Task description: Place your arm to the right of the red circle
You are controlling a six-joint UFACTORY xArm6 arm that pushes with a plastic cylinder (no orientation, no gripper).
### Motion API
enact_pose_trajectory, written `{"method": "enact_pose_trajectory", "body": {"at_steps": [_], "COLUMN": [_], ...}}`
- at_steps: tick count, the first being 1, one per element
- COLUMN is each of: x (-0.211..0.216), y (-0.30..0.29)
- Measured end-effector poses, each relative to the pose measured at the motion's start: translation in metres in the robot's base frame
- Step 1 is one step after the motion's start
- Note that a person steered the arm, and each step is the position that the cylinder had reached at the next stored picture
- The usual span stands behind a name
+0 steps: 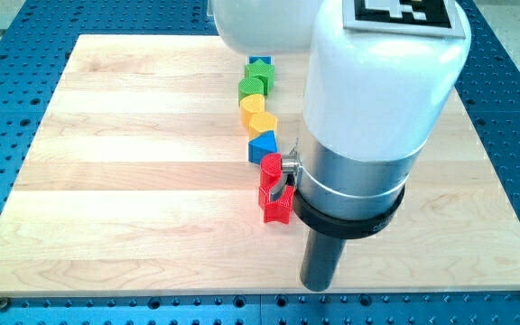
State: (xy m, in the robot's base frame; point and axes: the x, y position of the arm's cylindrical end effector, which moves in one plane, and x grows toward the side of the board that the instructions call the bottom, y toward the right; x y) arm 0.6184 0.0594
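The red circle [270, 164] lies near the board's middle, partly behind a small metal fitting on my arm. A red star [275, 204] lies just below it, touching or nearly so. My tip [319, 285] rests near the board's bottom edge, to the right of and well below the red circle, and below-right of the red star, apart from both. My arm's wide white and grey body hides the board to the right of the red blocks.
A column of blocks runs up from the red circle: a blue triangle [263, 144], a yellow block [252, 104], a yellow heart, two green blocks [254, 84] and a blue block [260, 64]. The wooden board [134, 162] lies on a blue perforated table.
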Motion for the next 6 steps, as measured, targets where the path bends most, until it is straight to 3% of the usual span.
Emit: {"method": "enact_pose_trajectory", "body": {"at_steps": [4,5,6], "x": [-0.008,-0.047,-0.057], "y": [-0.017,-0.017,0.048]}}
